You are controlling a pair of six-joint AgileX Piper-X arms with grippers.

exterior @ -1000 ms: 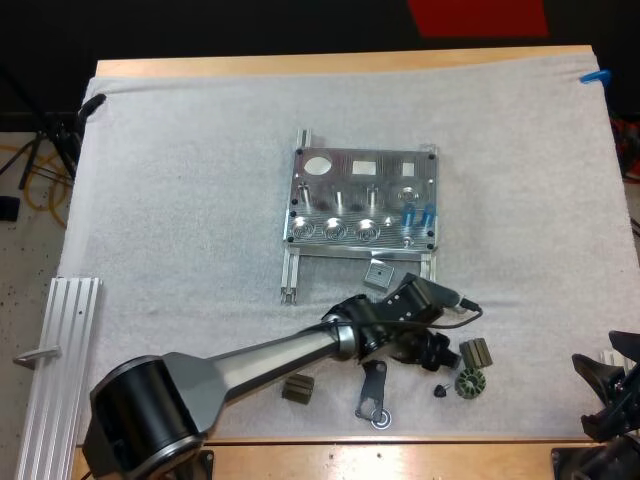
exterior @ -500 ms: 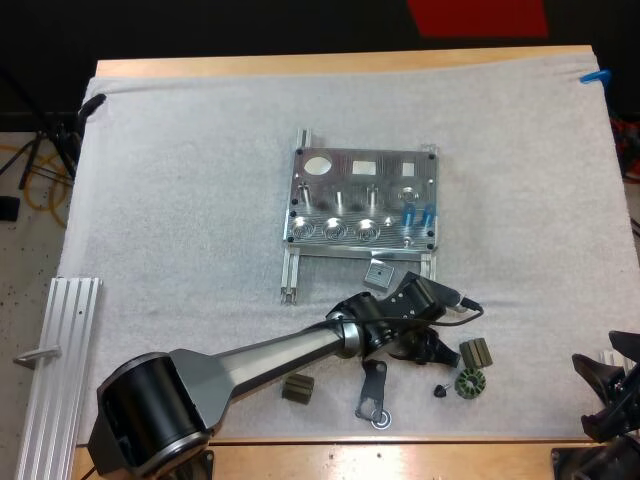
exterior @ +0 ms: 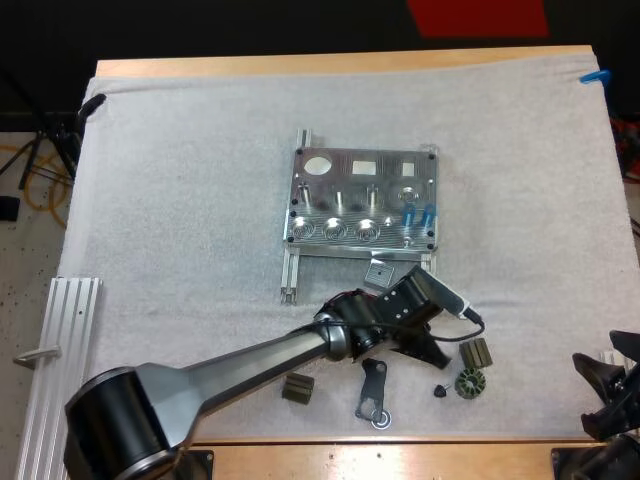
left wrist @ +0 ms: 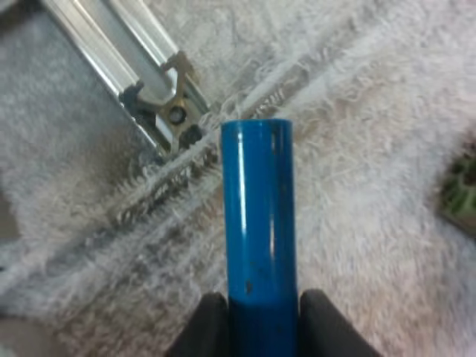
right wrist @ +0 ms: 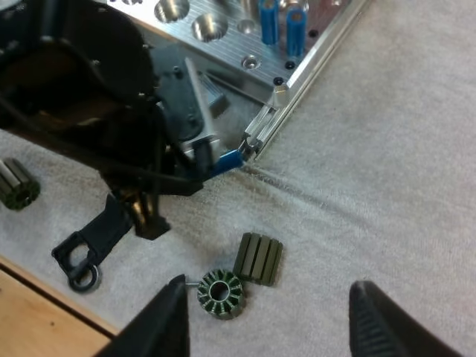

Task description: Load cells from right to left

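1. Currently, a ribbed dark block point(exterior: 297, 387) lies on the white mat point(exterior: 180, 200), left of a black link point(exterior: 373, 392).
2. The left gripper point(left wrist: 262, 316) clamps a blue cylinder point(left wrist: 258, 216) from both sides. The cylinder's free end points at the near end of the fixture rail point(left wrist: 175, 111).
3. The metal fixture point(exterior: 362, 200) carries two seated cylinders point(exterior: 408, 214) upright at its right side.
4. A toothed ring point(exterior: 469, 383) and a second ribbed block point(exterior: 476, 352) lie just beside each other, right of the left gripper.
5. The right gripper point(right wrist: 271, 320) has its fingers apart and grips nothing; it hangs at the mat's right edge.
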